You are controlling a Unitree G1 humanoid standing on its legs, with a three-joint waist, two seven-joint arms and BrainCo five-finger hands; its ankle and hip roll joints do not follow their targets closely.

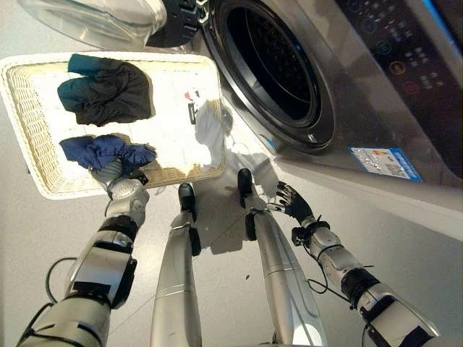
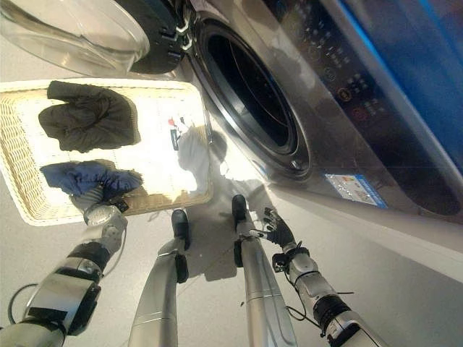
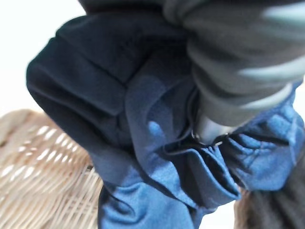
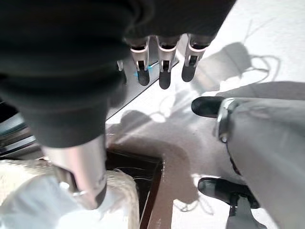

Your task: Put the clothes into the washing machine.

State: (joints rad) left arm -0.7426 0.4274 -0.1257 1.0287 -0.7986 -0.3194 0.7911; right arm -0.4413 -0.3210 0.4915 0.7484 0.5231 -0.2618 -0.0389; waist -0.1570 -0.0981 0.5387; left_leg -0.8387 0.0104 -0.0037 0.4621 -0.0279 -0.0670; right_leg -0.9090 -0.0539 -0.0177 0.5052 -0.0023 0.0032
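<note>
A wicker basket (image 1: 22, 123) lies on the floor in front of the washing machine. In it lie a dark blue garment (image 1: 105, 150) at the near edge, a black garment (image 1: 108, 90) further back and a white cloth (image 1: 206, 130) on the machine's side. My left hand (image 1: 126, 191) reaches over the basket's near rim and is shut on the blue garment, which bunches around its fingers (image 3: 214, 129) in the left wrist view. My right hand (image 1: 295, 202) hangs open low beside the machine, its fingers (image 4: 164, 71) straight and holding nothing.
The washing machine's drum opening (image 1: 275, 69) stands wide to the right of the basket. Its glass door (image 1: 94, 18) is swung open beyond the basket's far edge. Grey floor (image 1: 405, 246) lies between my right hand and the machine's front.
</note>
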